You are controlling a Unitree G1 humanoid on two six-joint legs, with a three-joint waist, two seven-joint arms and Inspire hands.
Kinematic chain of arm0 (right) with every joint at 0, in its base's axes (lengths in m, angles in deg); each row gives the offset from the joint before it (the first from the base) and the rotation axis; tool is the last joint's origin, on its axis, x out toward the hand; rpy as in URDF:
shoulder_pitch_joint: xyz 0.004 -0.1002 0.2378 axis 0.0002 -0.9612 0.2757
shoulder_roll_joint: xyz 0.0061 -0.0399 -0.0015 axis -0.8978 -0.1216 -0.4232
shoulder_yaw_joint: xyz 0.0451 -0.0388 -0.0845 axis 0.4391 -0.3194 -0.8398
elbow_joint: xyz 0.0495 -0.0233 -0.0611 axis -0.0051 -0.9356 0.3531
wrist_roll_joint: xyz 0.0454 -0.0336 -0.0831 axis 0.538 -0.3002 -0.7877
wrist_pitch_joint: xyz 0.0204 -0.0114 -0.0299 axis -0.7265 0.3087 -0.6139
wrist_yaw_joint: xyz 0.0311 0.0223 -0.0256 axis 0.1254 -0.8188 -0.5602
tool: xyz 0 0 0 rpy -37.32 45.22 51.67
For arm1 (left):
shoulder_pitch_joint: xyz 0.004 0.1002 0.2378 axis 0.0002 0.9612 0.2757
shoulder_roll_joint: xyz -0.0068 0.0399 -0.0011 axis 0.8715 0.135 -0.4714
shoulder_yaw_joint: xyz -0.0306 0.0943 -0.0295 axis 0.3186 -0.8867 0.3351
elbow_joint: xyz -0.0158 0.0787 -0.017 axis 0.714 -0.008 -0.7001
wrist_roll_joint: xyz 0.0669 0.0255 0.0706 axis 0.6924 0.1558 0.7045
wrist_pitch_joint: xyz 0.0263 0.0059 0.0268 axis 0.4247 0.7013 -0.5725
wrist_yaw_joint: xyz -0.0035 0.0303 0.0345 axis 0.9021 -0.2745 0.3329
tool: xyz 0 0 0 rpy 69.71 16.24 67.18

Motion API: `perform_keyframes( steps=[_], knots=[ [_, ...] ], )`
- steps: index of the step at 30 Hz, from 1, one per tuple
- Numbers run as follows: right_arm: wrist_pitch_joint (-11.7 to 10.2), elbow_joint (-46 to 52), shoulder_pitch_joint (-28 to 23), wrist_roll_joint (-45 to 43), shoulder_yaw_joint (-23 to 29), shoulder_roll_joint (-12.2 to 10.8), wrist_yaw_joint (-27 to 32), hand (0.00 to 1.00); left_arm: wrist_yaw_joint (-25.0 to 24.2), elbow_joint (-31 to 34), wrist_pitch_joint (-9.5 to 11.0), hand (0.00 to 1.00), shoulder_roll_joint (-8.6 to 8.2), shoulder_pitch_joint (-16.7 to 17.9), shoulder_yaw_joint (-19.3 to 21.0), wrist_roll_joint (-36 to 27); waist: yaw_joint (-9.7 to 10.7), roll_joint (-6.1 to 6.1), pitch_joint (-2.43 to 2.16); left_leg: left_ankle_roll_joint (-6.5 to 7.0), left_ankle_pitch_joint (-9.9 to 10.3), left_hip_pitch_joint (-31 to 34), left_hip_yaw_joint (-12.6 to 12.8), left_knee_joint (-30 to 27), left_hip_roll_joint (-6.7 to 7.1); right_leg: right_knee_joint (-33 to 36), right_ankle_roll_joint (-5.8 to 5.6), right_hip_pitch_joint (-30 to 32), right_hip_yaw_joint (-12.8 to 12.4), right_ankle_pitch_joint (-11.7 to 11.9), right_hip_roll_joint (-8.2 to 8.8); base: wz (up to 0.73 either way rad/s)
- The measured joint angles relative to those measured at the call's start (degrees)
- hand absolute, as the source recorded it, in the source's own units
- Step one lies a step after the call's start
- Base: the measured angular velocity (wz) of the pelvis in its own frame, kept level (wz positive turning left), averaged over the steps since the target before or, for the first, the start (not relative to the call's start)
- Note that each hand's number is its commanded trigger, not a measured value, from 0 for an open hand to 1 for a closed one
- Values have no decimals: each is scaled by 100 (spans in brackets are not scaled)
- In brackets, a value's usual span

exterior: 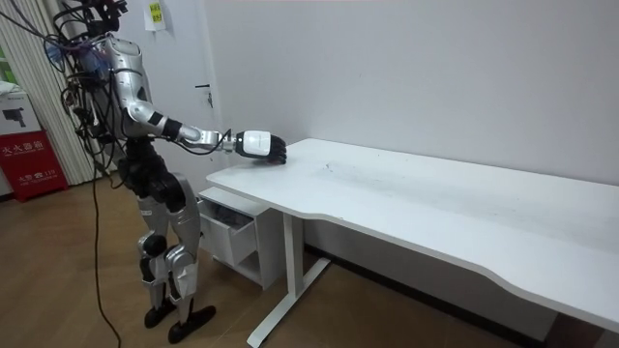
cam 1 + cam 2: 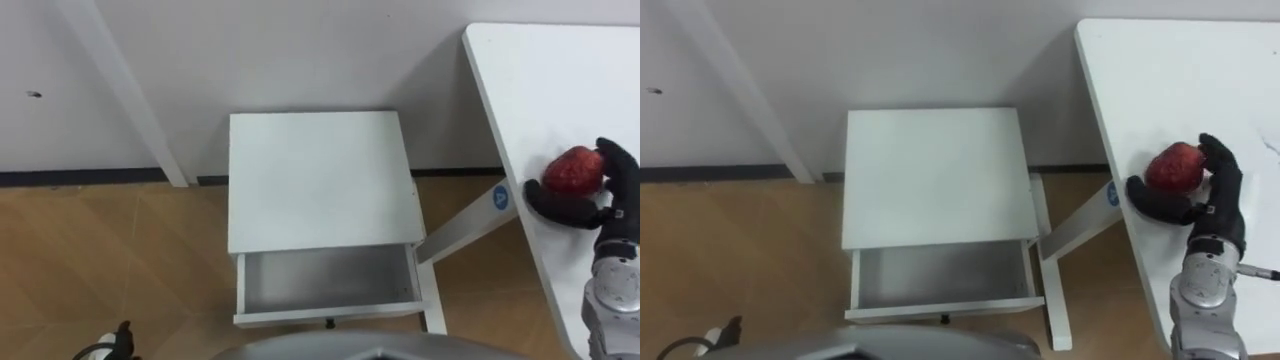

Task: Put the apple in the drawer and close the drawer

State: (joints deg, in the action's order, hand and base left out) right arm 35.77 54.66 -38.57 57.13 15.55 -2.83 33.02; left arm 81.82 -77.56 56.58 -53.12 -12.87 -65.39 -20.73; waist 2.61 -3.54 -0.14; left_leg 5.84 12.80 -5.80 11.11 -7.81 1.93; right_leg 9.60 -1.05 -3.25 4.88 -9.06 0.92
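The white desk (image 2: 560, 80) is the biggest thing here, and its edge is my first worry: the apple (image 2: 572, 170) lies on the top very near that edge, so if I drag it sideways and do not lift it, it may roll off and fall to the wooden floor (image 2: 120, 250). In the room view I stand at the end of the desk with my right arm stretched far out, so a quick pull back could upset my balance. Next is the low white cabinet (image 2: 320, 180) between me and the wall. If I let go too early, the fruit lands on its flat top and not inside. Its drawer (image 2: 325, 280) stands pulled out and looks empty, but the opening is shallow and close to my body, and the slanted desk leg (image 2: 470, 230) is just beside it. My forearm could knock that leg on the way across. When I close the drawer, a push off the centre may jam it. My right hand (image 2: 612, 205) is curled about the apple, thumb on one side and fingers on the other, yet I judge the hold is shallow, and smooth round skin slips easily. My left hand (image 2: 120, 342) hangs low at my side, idle. How it is held I cannot tell.
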Motion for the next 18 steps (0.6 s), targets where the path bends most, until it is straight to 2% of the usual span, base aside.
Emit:
perform_keyframes(
  steps=[4,15,18],
  knots=[
    [-59,-161,64,2,118,34,19,100,12,0,6,0,0,4,-1,-35,2,-3,0,-2,0,-13,0,0,-4,0,0,18,-1,0,-5,0],
    [-42,-252,84,-22,73,36,-76,100,15,1,30,0,15,-55,-4,-31,0,-47,-1,-4,2,-27,-10,6,-6,3,0,8,14,0,-6,0],
    [-38,-163,61,-104,42,11,-127,100,14,2,67,0,16,-98,0,-18,-4,-52,0,-4,2,16,-7,6,-6,-1,0,-1,87,0,-2,-1]
  ],
)
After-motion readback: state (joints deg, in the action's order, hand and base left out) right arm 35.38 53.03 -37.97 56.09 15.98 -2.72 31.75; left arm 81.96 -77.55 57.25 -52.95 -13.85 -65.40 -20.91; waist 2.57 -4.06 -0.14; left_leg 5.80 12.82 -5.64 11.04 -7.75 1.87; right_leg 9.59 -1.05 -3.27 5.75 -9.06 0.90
